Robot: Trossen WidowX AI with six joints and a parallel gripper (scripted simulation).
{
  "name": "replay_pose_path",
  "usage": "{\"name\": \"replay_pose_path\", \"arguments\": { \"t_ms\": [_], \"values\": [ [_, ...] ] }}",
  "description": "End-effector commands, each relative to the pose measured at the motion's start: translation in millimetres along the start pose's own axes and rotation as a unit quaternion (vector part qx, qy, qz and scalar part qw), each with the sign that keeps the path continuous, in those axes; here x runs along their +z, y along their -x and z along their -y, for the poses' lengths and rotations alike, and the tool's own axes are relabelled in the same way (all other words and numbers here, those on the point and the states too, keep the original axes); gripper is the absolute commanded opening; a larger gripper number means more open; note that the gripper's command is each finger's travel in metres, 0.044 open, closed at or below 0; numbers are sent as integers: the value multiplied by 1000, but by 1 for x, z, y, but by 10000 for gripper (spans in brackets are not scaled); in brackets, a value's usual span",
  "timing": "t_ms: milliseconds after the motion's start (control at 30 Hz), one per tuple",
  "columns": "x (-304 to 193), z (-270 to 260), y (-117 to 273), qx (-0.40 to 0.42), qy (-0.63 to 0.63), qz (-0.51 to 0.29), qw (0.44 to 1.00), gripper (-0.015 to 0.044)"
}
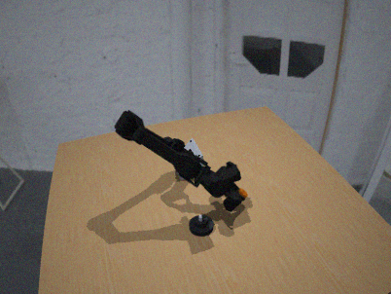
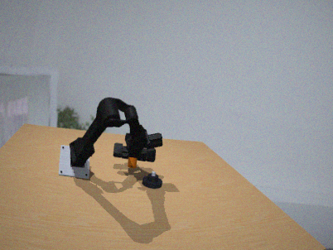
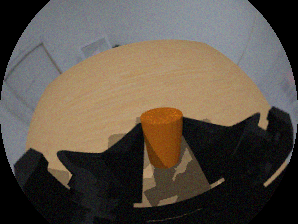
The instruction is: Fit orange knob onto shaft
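My gripper [image 1: 238, 194] [image 2: 132, 157] [image 3: 160, 123] is shut on the orange knob [image 1: 243, 193] [image 2: 132, 162] [image 3: 165, 142] and holds it above the table. In the exterior view the knob looks roughly upright below the fingers. In the wrist view one round end of it shows between the fingers, with no hole visible there. The round black pedestal [image 1: 201, 227] [image 2: 152, 182] stands on the table, apart from the knob. Its silver shaft [image 1: 200, 217] [image 2: 153, 174] points up and is bare. The shaft's flat side is too small to make out. The pedestal does not show in the wrist view.
The wooden table [image 1: 292, 234] [image 2: 215, 207] [image 3: 150, 75] carries the arm's pale base plate [image 1: 194, 146] [image 2: 65, 163]. The arm's shadow lies across the table and around the pedestal. In the exterior view the pedestal is to the right of the knob.
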State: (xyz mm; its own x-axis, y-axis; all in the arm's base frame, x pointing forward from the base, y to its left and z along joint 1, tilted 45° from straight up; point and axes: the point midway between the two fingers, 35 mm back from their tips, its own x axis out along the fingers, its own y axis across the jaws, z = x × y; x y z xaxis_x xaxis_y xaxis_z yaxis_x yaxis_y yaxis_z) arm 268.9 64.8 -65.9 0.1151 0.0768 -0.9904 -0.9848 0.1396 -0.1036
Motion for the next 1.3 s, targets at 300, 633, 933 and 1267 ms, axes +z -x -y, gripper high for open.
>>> {"name": "replay_pose_path", "arguments": {
  "t_ms": [300,633,933,1267],
  "values": [
    [-12,-1,9,0,1,107,994,180],
    [-19,-1,13,0,2,161,987,180],
    [-18,-1,13,0,2,160,987,260],
    [-18,-1,13,0,2,160,987,260]
  ]
}}
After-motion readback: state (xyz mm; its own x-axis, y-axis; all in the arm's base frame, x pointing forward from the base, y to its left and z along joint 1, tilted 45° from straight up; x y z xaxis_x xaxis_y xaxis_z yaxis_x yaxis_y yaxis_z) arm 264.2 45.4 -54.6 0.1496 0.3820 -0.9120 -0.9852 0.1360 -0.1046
